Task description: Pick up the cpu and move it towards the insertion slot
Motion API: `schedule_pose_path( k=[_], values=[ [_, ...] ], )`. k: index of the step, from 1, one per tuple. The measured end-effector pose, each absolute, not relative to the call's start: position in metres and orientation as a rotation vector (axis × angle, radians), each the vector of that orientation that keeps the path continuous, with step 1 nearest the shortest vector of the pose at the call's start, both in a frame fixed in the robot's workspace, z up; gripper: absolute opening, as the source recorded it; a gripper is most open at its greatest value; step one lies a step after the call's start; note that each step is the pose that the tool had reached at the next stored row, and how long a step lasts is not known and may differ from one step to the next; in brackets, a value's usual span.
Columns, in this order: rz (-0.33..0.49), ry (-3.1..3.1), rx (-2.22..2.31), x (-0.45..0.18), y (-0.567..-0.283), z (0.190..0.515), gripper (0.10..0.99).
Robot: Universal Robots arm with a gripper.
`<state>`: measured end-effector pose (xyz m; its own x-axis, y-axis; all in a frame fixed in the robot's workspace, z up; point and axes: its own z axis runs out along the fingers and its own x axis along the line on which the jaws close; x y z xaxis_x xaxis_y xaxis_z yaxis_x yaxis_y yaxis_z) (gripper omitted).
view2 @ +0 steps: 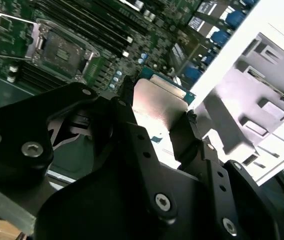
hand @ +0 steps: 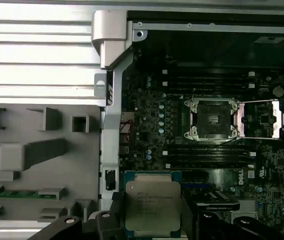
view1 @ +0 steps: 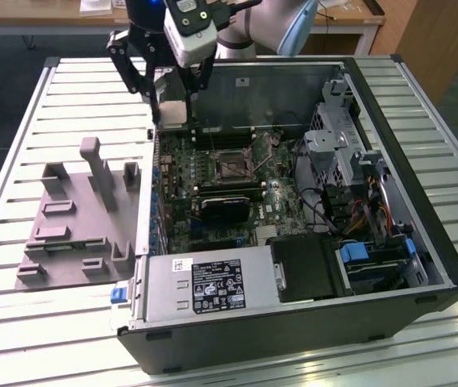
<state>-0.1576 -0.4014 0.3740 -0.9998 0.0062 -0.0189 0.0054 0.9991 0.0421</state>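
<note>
First wrist view: one claw (hand: 153,220) gripping one cpu (hand: 153,206), one insertion slot (hand: 212,119)

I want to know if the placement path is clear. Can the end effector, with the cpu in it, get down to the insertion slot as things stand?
Probably yes. The end effector holds the cpu, and the insertion slot lies open with nothing above it.
</note>
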Motion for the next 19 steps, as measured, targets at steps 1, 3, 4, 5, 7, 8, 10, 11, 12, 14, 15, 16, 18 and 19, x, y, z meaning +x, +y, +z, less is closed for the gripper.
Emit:
schedule_pose_path(
  k=[1, 3, 4, 5, 7, 8, 10, 11, 12, 14, 15, 16, 18, 19],
  values=[
    [0.066, 3.122, 0.009, -0.153, -0.401, 0.374, 0.537],
    [0.066, 3.122, 0.009, -0.145, -0.401, 0.374, 0.537],
    [0.066, 3.122, 0.009, -0.141, -0.401, 0.374, 0.537],
    [0.066, 3.122, 0.009, -0.136, -0.401, 0.374, 0.537],
    [0.066, 3.122, 0.009, -0.125, -0.401, 0.374, 0.537],
    [0.066, 3.122, 0.009, -0.12, -0.401, 0.374, 0.537],
    [0.066, 3.122, 0.009, -0.111, -0.401, 0.374, 0.537],
    [0.066, 3.122, 0.009, -0.106, -0.401, 0.374, 0.537],
    [0.066, 3.122, 0.009, -0.102, -0.401, 0.374, 0.537],
    [0.066, 3.122, 0.009, -0.093, -0.401, 0.374, 0.537],
    [0.066, 3.122, 0.009, -0.088, -0.401, 0.374, 0.537],
    [0.066, 3.122, 0.009, -0.084, -0.401, 0.374, 0.537],
    [0.066, 3.122, 0.009, -0.075, -0.401, 0.374, 0.537],
    [0.066, 3.122, 0.009, -0.07, -0.401, 0.374, 0.537]
  ],
)
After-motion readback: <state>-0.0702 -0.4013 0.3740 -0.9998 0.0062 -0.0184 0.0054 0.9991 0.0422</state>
